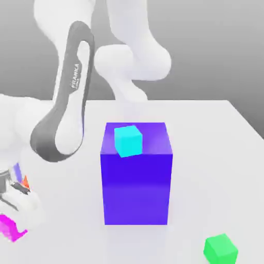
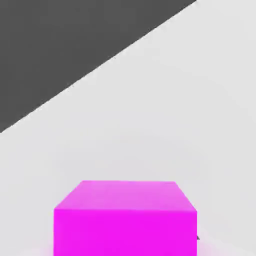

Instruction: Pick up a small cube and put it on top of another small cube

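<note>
The small magenta cube (image 2: 125, 217) is pinched by the pincer (image 1: 14, 219) low at the exterior view's left, on the white desk (image 1: 216, 149). A small cyan cube (image 1: 128, 140) is seen atop a tall blue block (image 1: 136, 180); a small green cube (image 1: 220, 248) is set near the front edge.

Tall blue block (image 1: 136, 175) stands mid-tabletop (image 1: 216, 154), the chief obstacle, with a cyan cube (image 1: 128, 140) on its top. Open surface lies to the exterior view's right of it; a green cube (image 1: 220, 248) sits near the front edge. The magenta cube (image 2: 125, 217) lies under the arm at the exterior view's left.
</note>
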Tool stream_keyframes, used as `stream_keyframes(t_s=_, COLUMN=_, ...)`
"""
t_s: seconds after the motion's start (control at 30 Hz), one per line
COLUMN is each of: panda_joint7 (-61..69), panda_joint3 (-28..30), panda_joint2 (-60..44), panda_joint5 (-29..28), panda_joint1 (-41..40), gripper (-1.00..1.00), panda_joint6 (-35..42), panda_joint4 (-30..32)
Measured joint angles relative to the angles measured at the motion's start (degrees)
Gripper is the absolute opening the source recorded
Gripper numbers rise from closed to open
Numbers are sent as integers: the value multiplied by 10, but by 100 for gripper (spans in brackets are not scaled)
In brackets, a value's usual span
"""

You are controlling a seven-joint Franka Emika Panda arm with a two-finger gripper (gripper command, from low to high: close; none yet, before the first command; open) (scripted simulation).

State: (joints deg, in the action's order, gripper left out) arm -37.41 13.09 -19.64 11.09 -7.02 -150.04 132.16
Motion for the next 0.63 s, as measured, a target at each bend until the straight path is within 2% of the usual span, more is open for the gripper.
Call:
stream_keyframes(t_s=0.33, panda_joint7=58, panda_joint3=-126, panda_joint2=60, panda_joint5=-87, panda_joint1=147, gripper=-100, panda_joint6=13, panda_joint4=36)
stream_keyframes(t_s=0.43, panda_joint7=71, panda_joint3=-162, panda_joint2=33, panda_joint5=-119, panda_joint1=194, gripper=-100, panda_joint6=-10, panda_joint4=28)
stream_keyframes(t_s=0.47, panda_joint7=74, panda_joint3=-170, panda_joint2=9, panda_joint5=-134, panda_joint1=212, gripper=100, panda_joint6=-27, panda_joint4=21)
stream_keyframes(t_s=0.63, panda_joint7=74, panda_joint3=-170, panda_joint2=9, panda_joint5=-134, panda_joint1=212, gripper=100, panda_joint6=-27, panda_joint4=21)
